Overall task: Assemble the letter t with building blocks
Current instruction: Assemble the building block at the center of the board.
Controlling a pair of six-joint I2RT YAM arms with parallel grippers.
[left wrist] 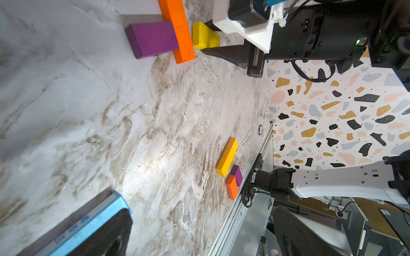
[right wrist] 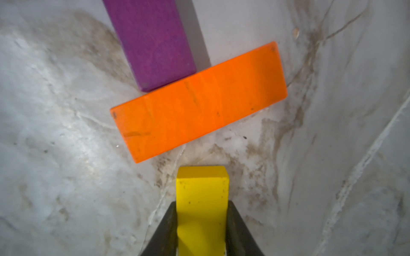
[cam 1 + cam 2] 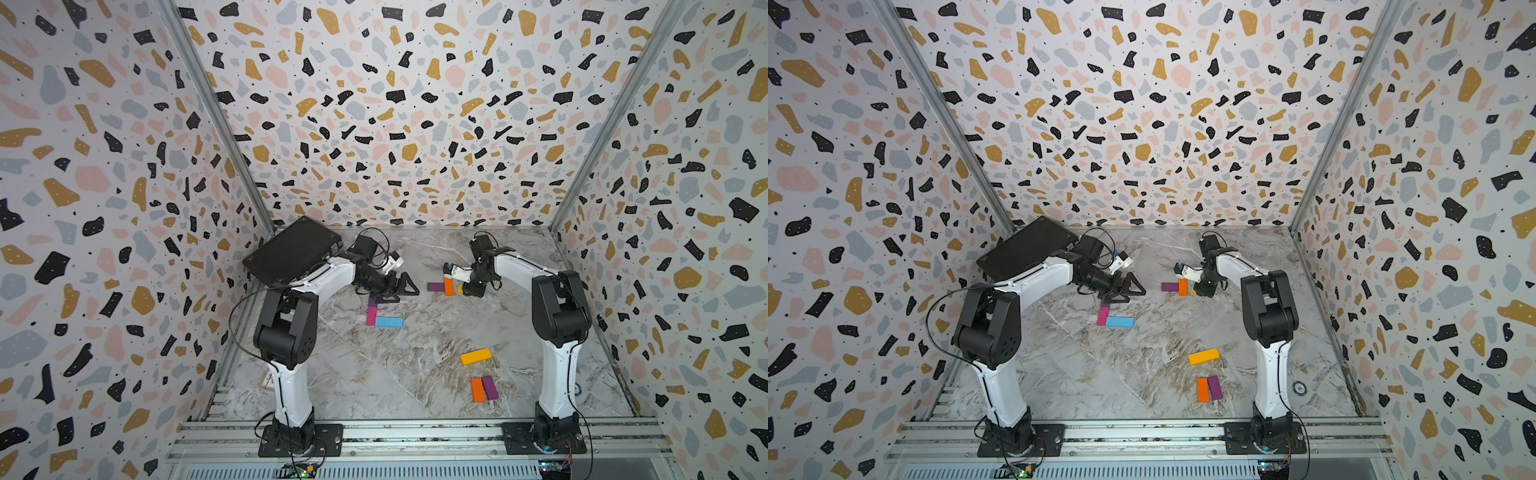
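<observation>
While the right gripper (image 2: 202, 221) clamps the yellow block (image 2: 202, 184), seat it against the orange block (image 2: 197, 102) ahead, opposite the purple block (image 2: 150, 44).

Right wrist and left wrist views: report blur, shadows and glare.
Right wrist view: mildly soft overall, scratches on the orange block readable; purple block casts a grey shadow strip; right end effector, shut on the yellow block, shows dark and featureless. Left wrist view: blue block at the frame's edge badly blurred; bright sheen on the marble table.
</observation>
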